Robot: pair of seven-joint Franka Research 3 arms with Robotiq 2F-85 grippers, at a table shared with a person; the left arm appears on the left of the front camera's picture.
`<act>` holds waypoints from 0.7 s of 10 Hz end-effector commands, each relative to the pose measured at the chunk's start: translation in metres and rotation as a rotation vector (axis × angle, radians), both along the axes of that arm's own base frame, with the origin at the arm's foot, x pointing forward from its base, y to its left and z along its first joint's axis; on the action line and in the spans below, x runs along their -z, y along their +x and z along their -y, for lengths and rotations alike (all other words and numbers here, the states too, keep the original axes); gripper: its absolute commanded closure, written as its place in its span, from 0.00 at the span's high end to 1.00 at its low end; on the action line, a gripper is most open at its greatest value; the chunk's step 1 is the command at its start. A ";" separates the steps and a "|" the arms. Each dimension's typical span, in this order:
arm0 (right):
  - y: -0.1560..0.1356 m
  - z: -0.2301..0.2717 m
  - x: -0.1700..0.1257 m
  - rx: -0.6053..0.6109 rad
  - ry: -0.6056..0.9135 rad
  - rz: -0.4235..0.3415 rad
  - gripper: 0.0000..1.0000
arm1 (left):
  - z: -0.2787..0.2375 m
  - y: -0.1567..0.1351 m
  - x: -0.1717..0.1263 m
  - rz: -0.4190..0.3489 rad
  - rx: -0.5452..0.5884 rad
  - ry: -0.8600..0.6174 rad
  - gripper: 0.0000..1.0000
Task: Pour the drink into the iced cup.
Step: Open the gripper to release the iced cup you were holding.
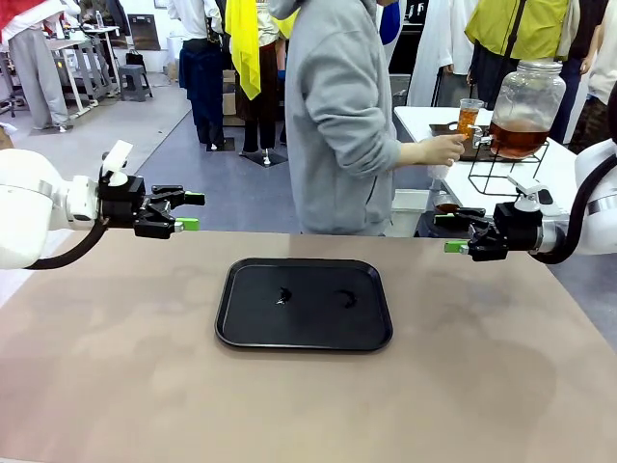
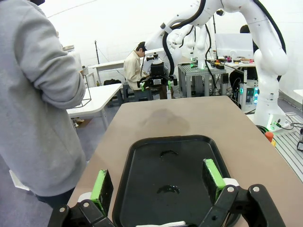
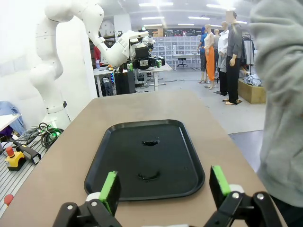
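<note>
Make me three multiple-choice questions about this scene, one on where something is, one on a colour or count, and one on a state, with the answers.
1. Where is the tray?
A. Mid-table, between the two arms
B. On the side table by the jar
C. In the person's hand

2. What colour is the drink in the jar?
A. Clear
B. Amber-brown
C. Green

3. What state is the left end effector in?
A. Shut on a cup
B. Shut on nothing
C. Open, holding nothing

Answers:
1. A, the front view shows it lying mid-table with an arm on either side.
2. B, the liquid low in the jar is amber-brown.
3. C, its green pads stand wide apart in the left wrist view with nothing between them.
</note>
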State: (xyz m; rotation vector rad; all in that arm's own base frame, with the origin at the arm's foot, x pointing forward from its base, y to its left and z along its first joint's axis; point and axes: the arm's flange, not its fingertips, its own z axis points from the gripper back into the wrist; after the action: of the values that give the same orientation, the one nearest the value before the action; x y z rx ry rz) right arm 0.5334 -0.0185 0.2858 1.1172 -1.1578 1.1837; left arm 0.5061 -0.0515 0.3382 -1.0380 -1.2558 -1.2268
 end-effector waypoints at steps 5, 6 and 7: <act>0.001 -0.002 -0.002 0.002 -0.007 -0.001 1.00 | 0.000 -0.001 -0.001 0.001 0.003 0.009 1.00; 0.001 -0.002 -0.002 0.002 -0.007 -0.001 1.00 | 0.000 -0.001 -0.001 0.001 0.003 0.009 1.00; 0.001 -0.002 -0.002 0.002 -0.007 -0.001 1.00 | 0.000 -0.001 -0.001 0.001 0.003 0.009 1.00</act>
State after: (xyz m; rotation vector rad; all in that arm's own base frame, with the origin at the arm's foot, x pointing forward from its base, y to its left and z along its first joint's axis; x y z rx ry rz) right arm 0.5334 -0.0185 0.2858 1.1172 -1.1578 1.1837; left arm 0.5061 -0.0515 0.3382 -1.0380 -1.2558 -1.2268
